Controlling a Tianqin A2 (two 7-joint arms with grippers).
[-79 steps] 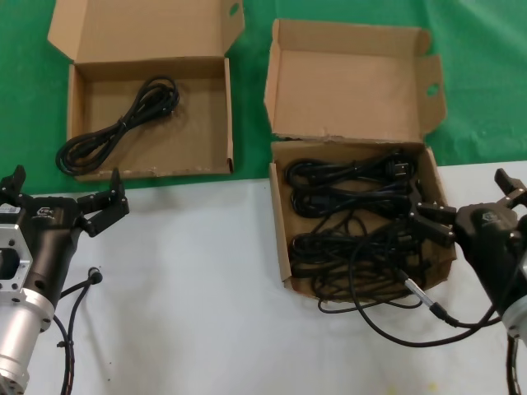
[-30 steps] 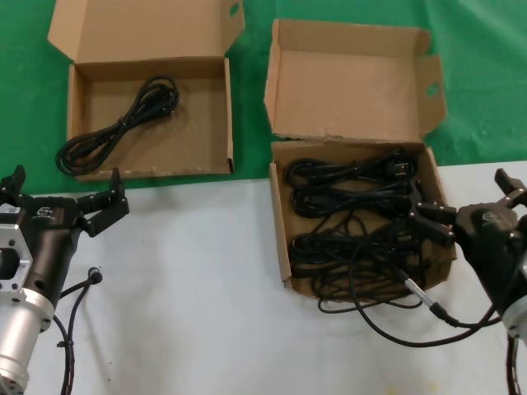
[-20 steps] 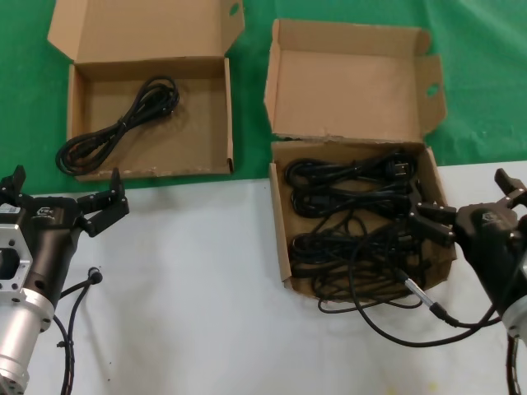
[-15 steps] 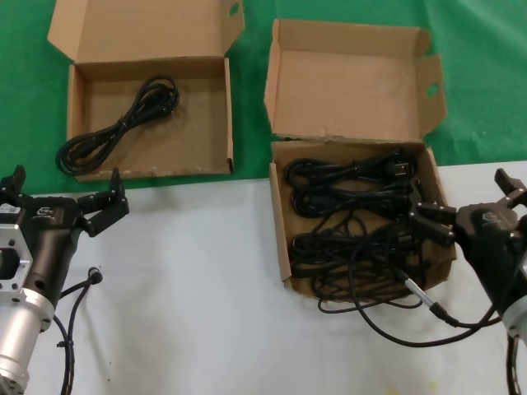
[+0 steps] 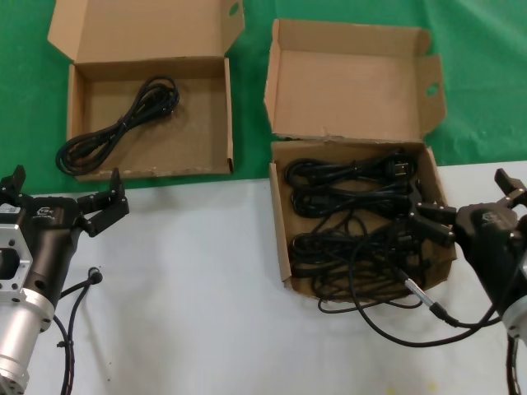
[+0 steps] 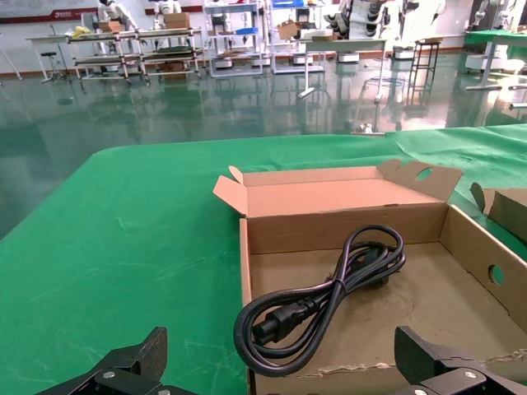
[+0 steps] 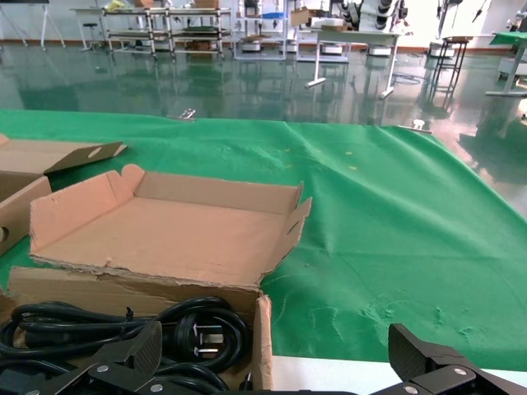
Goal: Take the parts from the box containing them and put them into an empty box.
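Lower left of the head view: left gripper [image 5: 62, 193] open over white table [image 5: 189, 288]. Lower right: right gripper [image 5: 473, 206] open at full box [image 5: 284, 247] edge, own cable [image 5: 412, 313] trailing across. Cords [image 5: 354, 226] tangled inside. Upper left, on green cloth [image 5: 25, 107]: other box [image 5: 74, 115] holding one cord [image 5: 119, 127].

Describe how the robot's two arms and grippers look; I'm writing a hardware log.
Both arms end in black bodies with black, angular fingers. The left gripper sits on a black housing with small white markings, behind it a silver metal cylinder and a thin black cable. The right gripper has a similar black housing with white markings; a black, grey-tipped cable loops beside it.
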